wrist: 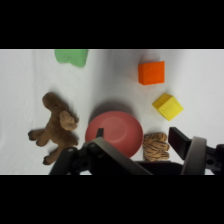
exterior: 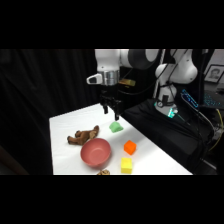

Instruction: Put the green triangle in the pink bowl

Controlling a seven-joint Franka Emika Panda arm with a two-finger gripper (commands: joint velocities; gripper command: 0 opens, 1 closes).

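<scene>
Clearance separates the end effector [exterior: 111, 111] from the green triangle [exterior: 116, 127], which lies on the white table [exterior: 65, 125] just below and slightly toward the arm's base; its fingers are fully open. We judge a short descent comes next. The triangle is a smooth matte wedge; the pink bowl [exterior: 95, 152] is round and glossy, nearer the camera beside a plush brown toy [exterior: 83, 136].
</scene>
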